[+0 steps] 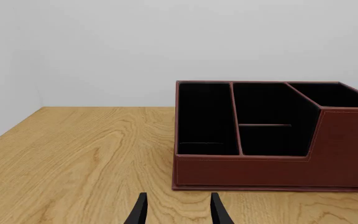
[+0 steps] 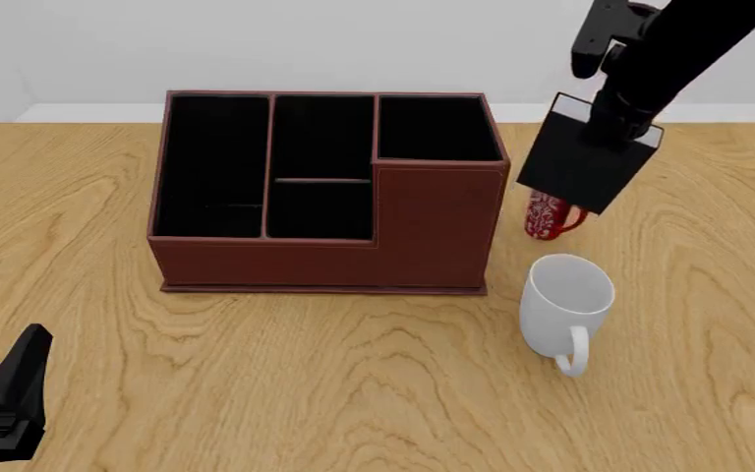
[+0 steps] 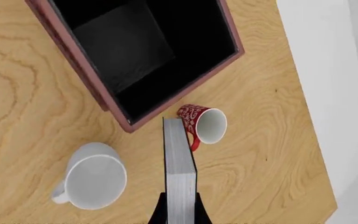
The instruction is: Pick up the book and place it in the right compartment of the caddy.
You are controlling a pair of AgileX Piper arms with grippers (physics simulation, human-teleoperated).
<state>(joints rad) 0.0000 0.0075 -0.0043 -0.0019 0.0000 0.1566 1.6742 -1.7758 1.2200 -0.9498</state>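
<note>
front view has the right gripper (image 2: 609, 126) up in the air to the right of the caddy (image 2: 325, 246), clamped on the top edge of the book (image 2: 585, 162). the book hangs below it, slightly tilted, off the table (image 2: 351, 383) and beside the caddy's right wall, not over any section. in the right wrist view the fingers (image 3: 196, 212) pinch the book (image 3: 179, 163) on both covers, with its pale page edge facing the camera. under the book sits a red mug (image 2: 551, 216), partly hidden by it in the front view. nearer the camera is a white mug (image 2: 565, 300), upright, handle toward the viewer. the right compartment (image 2: 435, 128) shows only its black lining; the wrist view looks straight down into it (image 3: 141, 46).

the left gripper (image 1: 177, 212) is low over the table near the front left corner, well apart from the caddy (image 1: 272, 168), its fingers parted with nothing between them.
</note>
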